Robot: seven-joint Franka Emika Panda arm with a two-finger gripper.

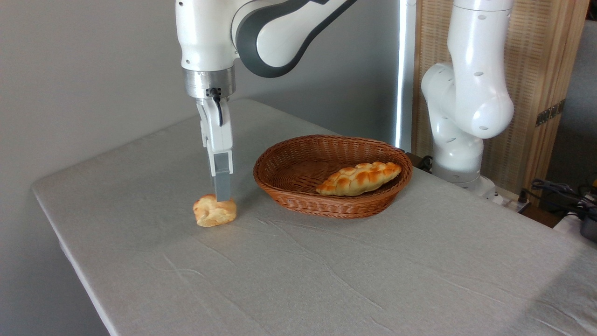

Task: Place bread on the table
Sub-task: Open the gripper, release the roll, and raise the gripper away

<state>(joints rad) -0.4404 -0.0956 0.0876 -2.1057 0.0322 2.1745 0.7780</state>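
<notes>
Camera | bread (214, 211) on table (326, 270), touching tool (223, 196) tip | tool spread: cannot tell

The scene is evenly bright and soft, with daylight that seems to come from the right. The basket (332, 175) throws only a faint shadow to its left, onto the grey table (326, 270). A hard white glare runs down the shiny metal post (404, 70) behind the basket. The robot arm (261, 32) above and left of the basket shows smooth highlights. The far lower right corner of the table lies in shade. Focus is sharp throughout; cloth wrinkles read clearly, and no edge distortion shows.
</notes>
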